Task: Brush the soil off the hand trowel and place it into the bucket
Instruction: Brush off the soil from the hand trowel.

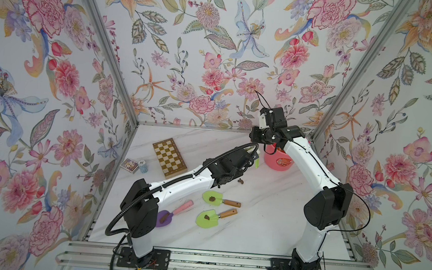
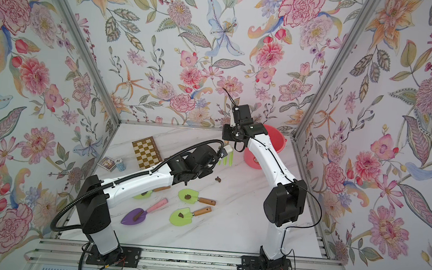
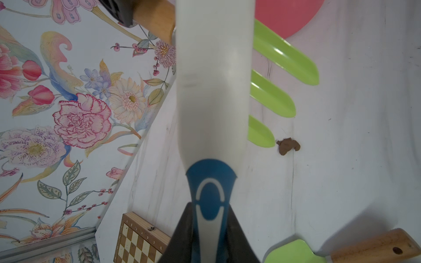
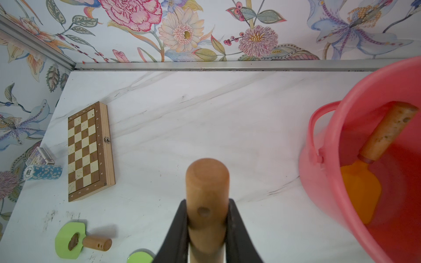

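Tines are hanging downward while the right claw is clamping the lime-green hand rake by its wooden handle; the coral-pink plastic bucket is sitting just beside it, away from the left claw gripping a white-and-blue brush.

High stereo pair sharing tabletop, wrist close-ups

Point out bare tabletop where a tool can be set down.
Bare: the back strip between the wooden chessboard and the coral-pink plastic bucket; the front strip between the nearer lime-green trowel and the metal rail. Crowded: around that trowel and the purple-bladed trowel.
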Robot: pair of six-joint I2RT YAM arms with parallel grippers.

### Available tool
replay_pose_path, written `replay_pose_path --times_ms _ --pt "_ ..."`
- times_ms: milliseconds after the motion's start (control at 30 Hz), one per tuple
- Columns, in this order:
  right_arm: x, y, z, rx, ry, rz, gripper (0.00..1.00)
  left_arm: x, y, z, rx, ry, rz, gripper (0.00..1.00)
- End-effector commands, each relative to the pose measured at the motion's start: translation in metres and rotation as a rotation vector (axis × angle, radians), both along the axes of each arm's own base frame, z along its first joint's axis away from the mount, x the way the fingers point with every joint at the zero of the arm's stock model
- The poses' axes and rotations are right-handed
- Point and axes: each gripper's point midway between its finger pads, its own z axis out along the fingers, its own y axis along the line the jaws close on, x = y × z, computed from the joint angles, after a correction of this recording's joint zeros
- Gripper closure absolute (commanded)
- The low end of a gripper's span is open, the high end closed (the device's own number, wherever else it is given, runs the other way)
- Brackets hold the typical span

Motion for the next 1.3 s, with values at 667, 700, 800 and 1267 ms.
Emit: replay_pose_path --times_ms 667,700,800,1267 --pt "0.009 0.023 0.041 -0.005 -0.179 0.017 0.99 0.013 0.010 0.032 -0.049 0.008 0.079 1.00" --pt "0.006 0.024 0.042 -0.008 -0.178 0.020 0.99 0.020 0.010 0.032 -0.029 -0.015 0.091 1.00" --pt "-0.003 0.031 0.043 -0.001 -0.167 0.028 0.99 0.039 0.009 0.035 -0.002 -0.106 0.137 1.00" --pt "0.000 0.014 0.064 0.043 -0.194 -0.024 1.00 0.006 0.016 -0.034 -0.017 0.049 0.132 1.00"
